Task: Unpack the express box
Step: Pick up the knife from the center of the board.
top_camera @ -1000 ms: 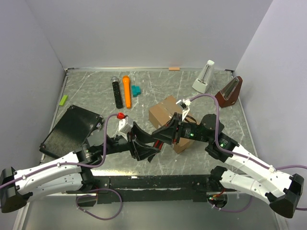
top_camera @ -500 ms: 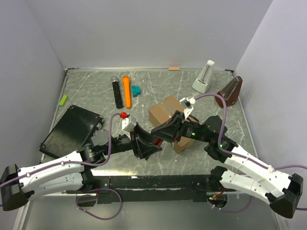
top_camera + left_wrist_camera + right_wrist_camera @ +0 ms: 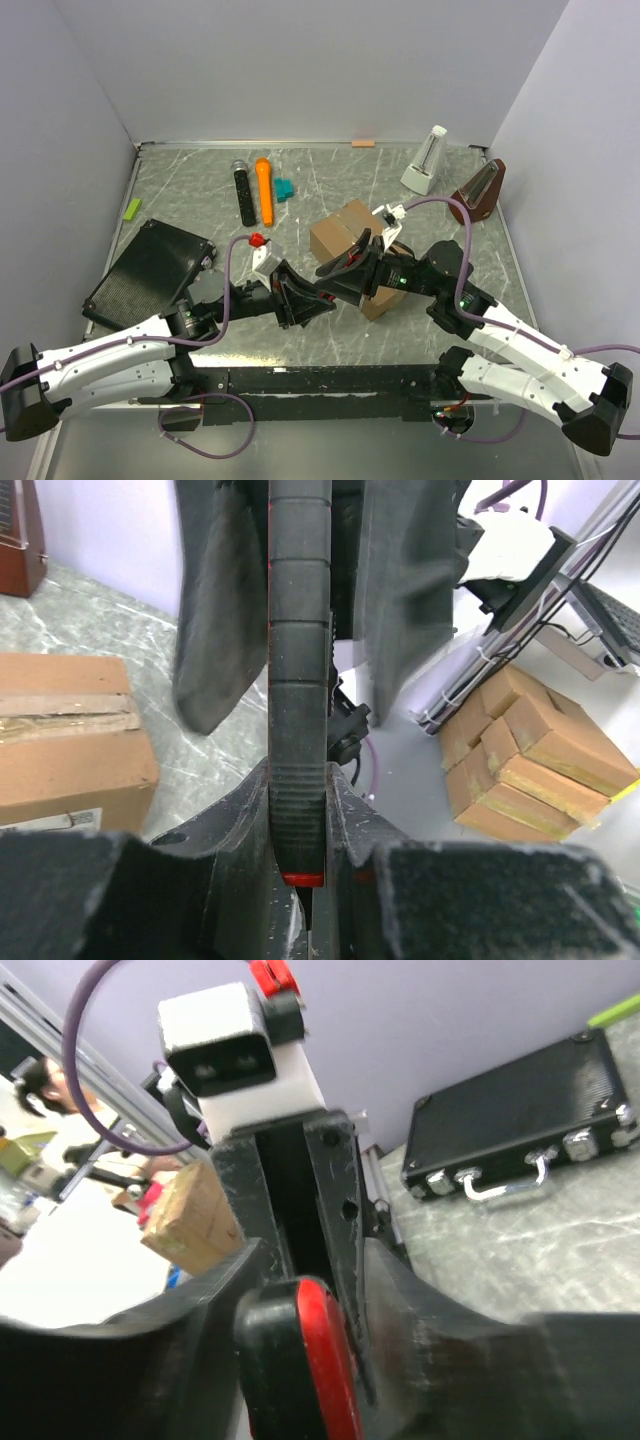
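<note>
Clamped tight on one end of a slim black tool with a red edge, my left end effector meets my right end effector tip to tip above the table, near its front middle. From my left wrist I see the tool's ribbed handle running straight up from between my fingers into the right one's jaws, which stand a little apart around it, a gap showing on one side. The express box sits on the table just behind both end effectors, right of centre, partly hidden by my right arm. Its flaps are down and a tape strip lies along the top seam. A flat black case lies well apart near the left edge.
</note>
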